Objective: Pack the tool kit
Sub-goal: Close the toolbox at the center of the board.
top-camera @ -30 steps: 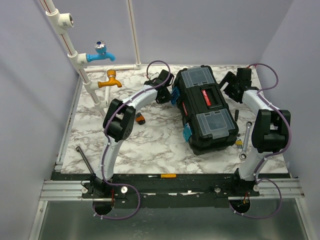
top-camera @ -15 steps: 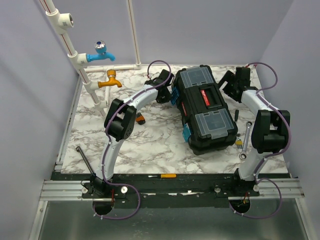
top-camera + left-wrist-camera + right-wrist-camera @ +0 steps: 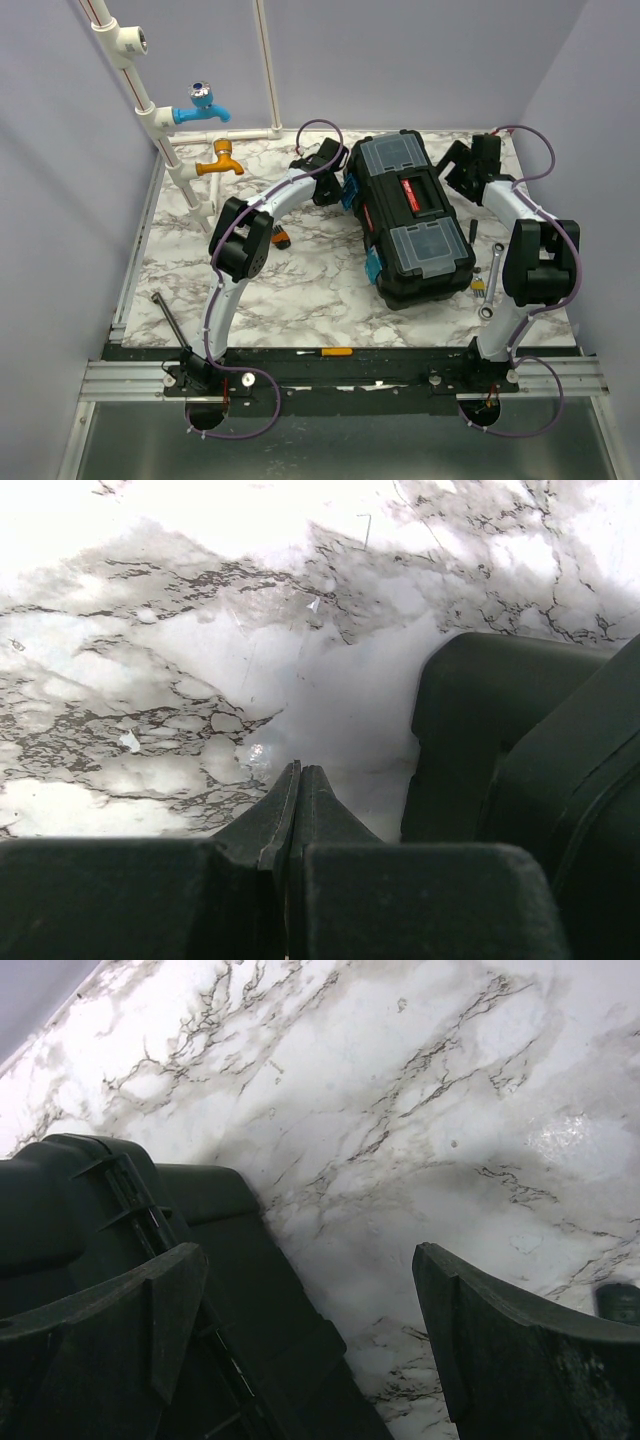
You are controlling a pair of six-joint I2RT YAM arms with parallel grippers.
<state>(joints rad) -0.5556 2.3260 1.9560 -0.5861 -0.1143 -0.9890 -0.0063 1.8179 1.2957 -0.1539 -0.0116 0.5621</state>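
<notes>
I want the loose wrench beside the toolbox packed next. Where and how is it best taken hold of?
Take the wrench at mid-shank, coming straight down from above, fingers closing across its narrow width. It lies flat on the table, running near to far, so only the slim shank offers opposed sides. The toolbox stands close on its left, so a sideways approach looks crowded.

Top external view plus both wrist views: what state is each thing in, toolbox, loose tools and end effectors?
toolbox: shut, flat on the table.
handle: folded down flat.
clear lids: both shut.
wrench: loose on the table, right of the toolbox.
screwdriver: loose at the near edge.
left end effector: shut, empty.
right end effector: open, empty, beside the toolbox.
</notes>
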